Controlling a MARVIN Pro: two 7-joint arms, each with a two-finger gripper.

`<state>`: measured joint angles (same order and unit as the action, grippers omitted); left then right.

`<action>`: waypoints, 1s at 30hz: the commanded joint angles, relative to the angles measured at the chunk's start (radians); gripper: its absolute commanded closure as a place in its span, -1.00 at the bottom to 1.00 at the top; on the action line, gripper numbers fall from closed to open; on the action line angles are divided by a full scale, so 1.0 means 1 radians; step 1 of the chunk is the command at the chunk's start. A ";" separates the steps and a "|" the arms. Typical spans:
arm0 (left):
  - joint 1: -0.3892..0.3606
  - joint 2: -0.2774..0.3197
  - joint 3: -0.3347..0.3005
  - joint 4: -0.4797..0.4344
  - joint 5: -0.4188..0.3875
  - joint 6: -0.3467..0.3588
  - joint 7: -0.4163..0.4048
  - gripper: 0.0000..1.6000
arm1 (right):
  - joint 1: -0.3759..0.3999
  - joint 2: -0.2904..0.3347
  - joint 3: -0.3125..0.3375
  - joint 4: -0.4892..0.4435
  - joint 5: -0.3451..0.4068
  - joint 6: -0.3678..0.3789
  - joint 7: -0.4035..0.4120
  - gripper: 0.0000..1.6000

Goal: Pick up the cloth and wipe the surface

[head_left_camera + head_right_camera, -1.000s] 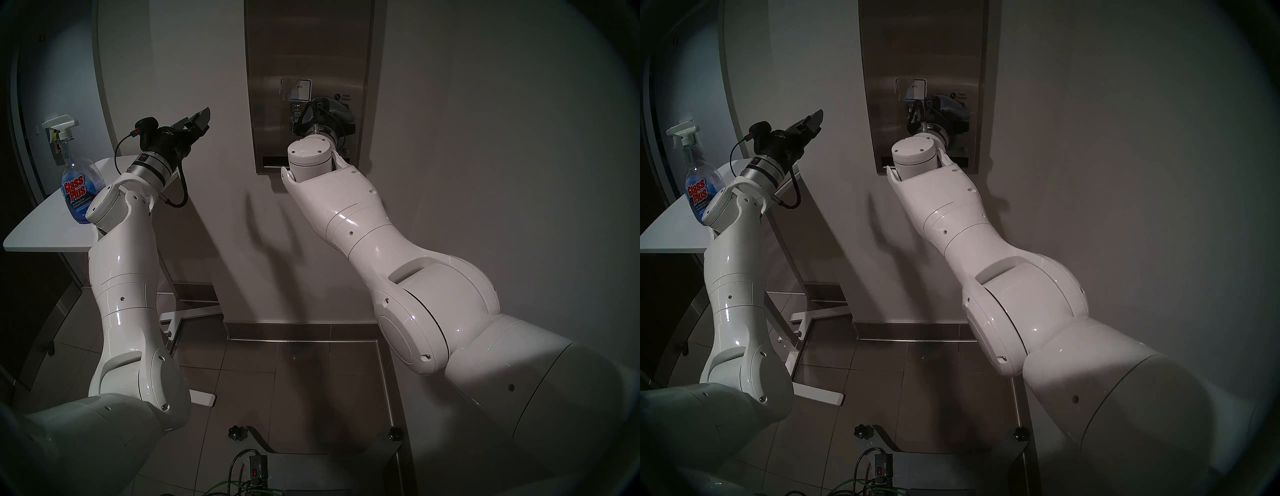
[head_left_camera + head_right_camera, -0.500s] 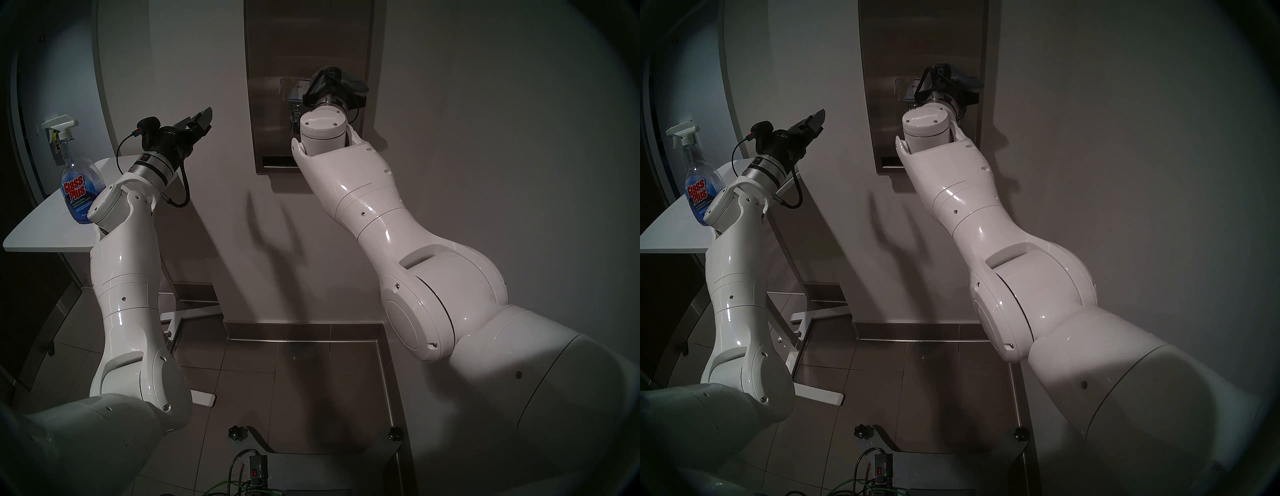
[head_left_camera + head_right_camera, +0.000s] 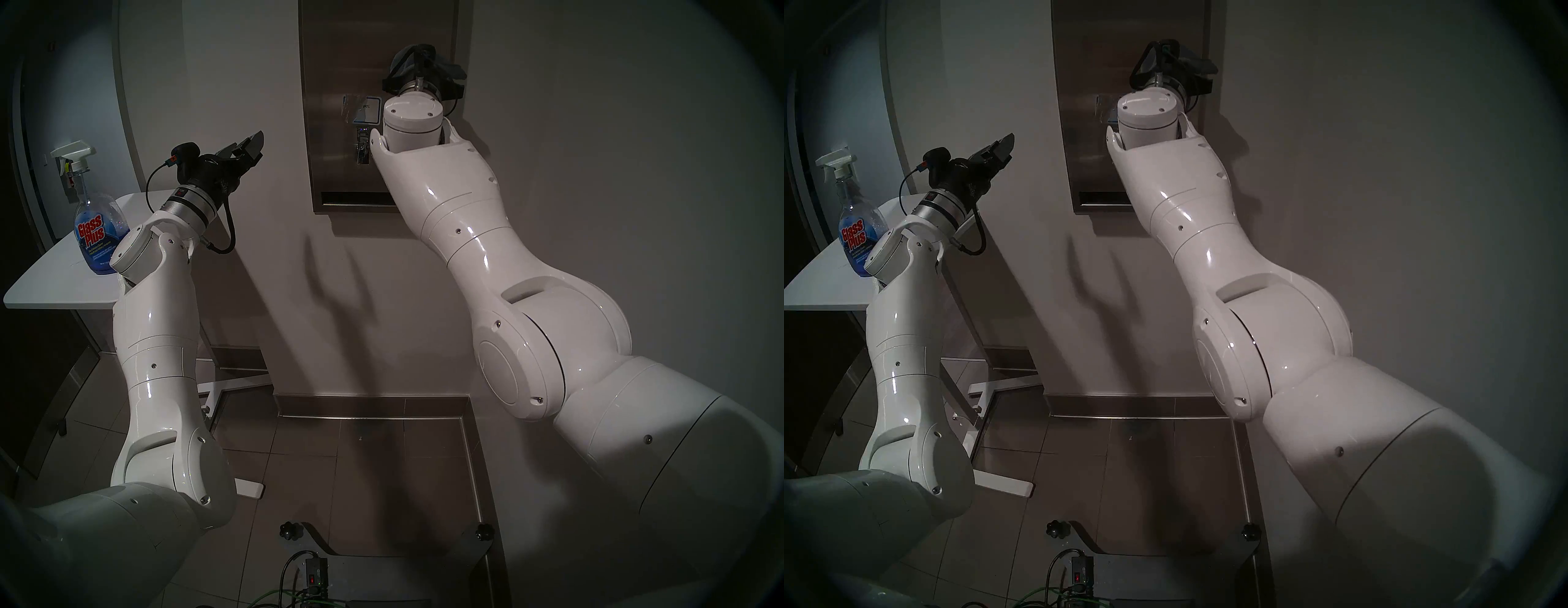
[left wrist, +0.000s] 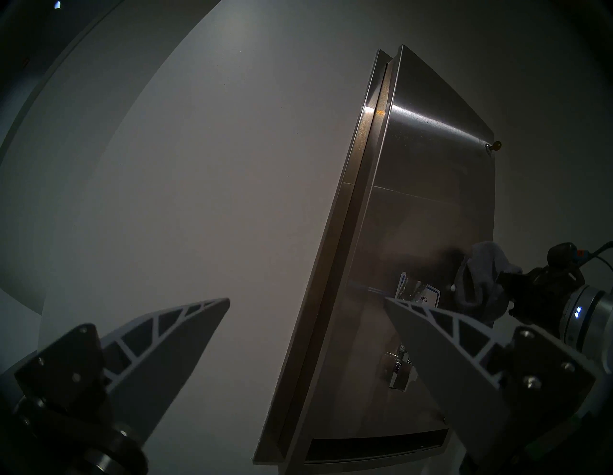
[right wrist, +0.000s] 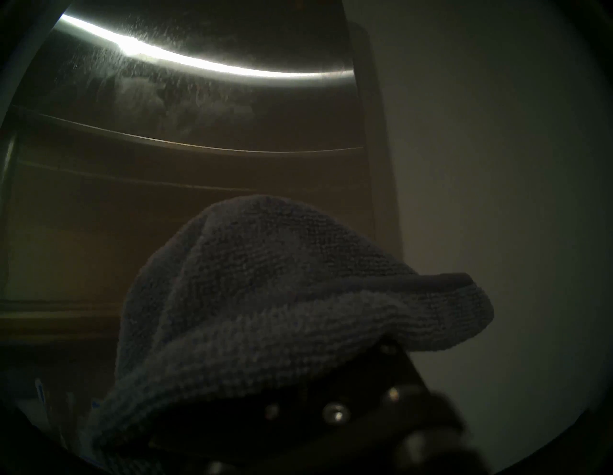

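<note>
Against the steel panel [image 3: 335, 63], near its right edge and above the label [image 3: 365, 109], the right claw [image 3: 424, 63] is clamped shut on the grey cloth [image 5: 282, 288]. Left claw [image 4: 306, 300] stands wide open, empty. Risks: cloth sliding off the panel edge onto the wall; loose folds snagging the lever [image 3: 362, 148] below.

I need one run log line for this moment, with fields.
phase: wiping | right gripper: shut on cloth, at upper steel panel | left gripper: open, empty
</note>
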<state>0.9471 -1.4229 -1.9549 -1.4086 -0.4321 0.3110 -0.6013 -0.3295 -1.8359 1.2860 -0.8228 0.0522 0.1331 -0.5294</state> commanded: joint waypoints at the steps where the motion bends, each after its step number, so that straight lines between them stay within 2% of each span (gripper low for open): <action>1: -0.046 0.003 -0.002 -0.033 -0.010 -0.010 -0.001 -1.00 | 0.106 -0.044 0.008 -0.003 -0.004 -0.009 0.006 1.00; 13: -0.041 0.010 -0.012 -0.048 -0.009 -0.010 0.002 -1.00 | 0.166 -0.171 -0.007 0.160 0.030 -0.025 -0.004 1.00; 20: -0.034 0.013 -0.024 -0.059 -0.007 -0.008 0.003 -1.00 | 0.198 -0.171 -0.040 0.220 0.074 -0.042 0.000 1.00; 30: -0.026 0.003 -0.030 -0.074 -0.008 -0.003 0.006 -1.00 | 0.242 -0.161 -0.020 0.334 0.091 -0.101 -0.037 1.00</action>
<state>0.9519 -1.4141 -1.9874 -1.4445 -0.4323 0.3114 -0.5989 -0.1782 -2.0036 1.2574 -0.5129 0.1530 0.0875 -0.5465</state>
